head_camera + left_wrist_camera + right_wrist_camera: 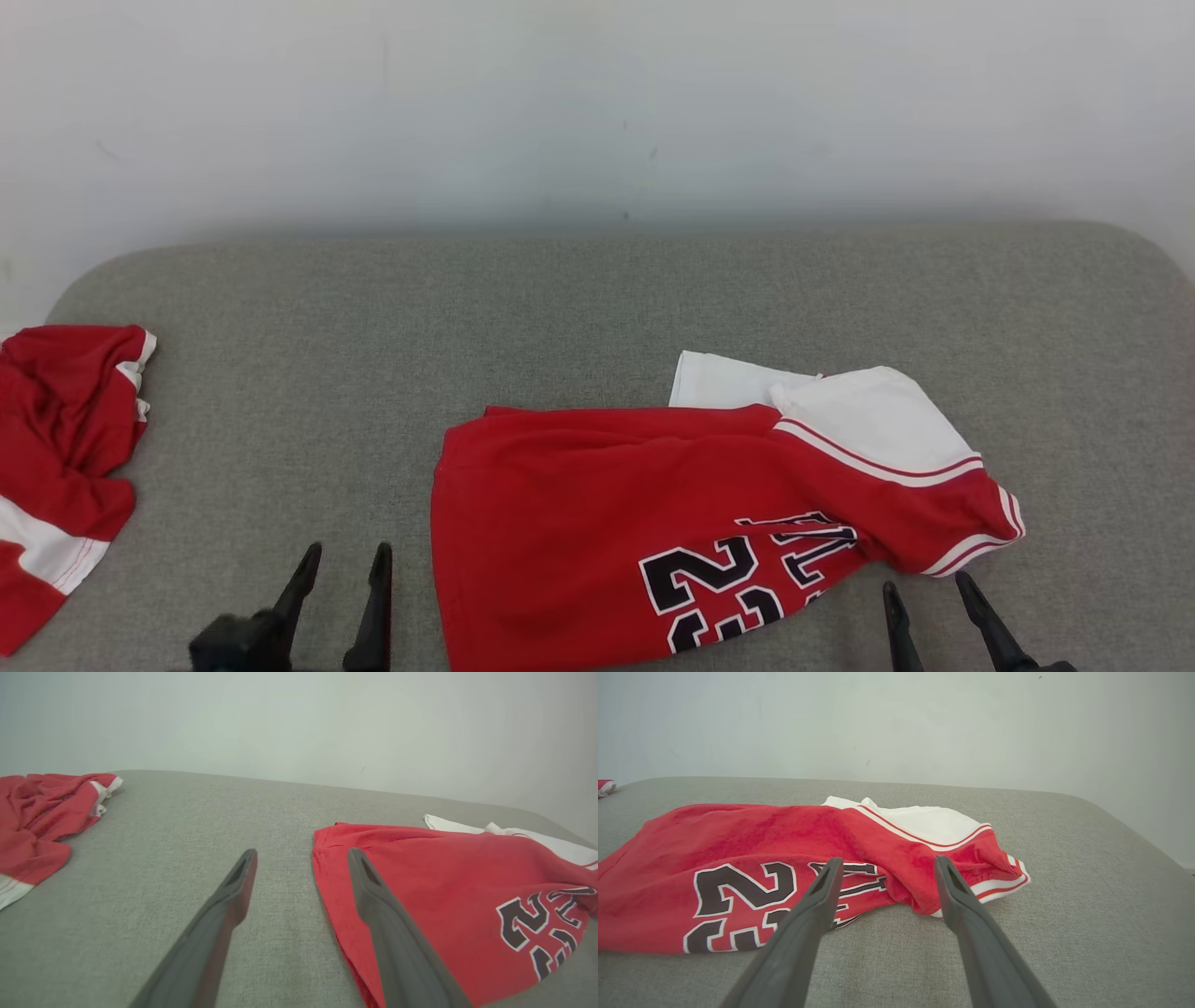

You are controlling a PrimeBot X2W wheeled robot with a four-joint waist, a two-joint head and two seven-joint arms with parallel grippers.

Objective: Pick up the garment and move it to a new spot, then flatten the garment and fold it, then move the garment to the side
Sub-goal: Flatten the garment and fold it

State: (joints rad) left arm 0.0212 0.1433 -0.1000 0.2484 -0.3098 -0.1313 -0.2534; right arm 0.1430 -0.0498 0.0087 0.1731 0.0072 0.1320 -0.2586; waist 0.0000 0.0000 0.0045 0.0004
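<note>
A red garment (597,523) with white sleeves and black numbers lies loosely bunched on the grey cushion (597,299), right of centre. It also fills the right half of the left wrist view, garment (444,891), and the left of the right wrist view, garment (752,858). My left gripper (347,560) stands open just left of its hem, nothing between the fingers; seen from its wrist, left gripper (301,856). My right gripper (924,588) is open near the front edge, below the garment's sleeve; from its wrist, right gripper (885,865).
A second red and white cloth (61,457) lies crumpled at the cushion's far left edge, cloth (37,816). A pale wall (597,103) rises right behind the cushion. Bare grey fabric stretches between the two cloths and behind the garment.
</note>
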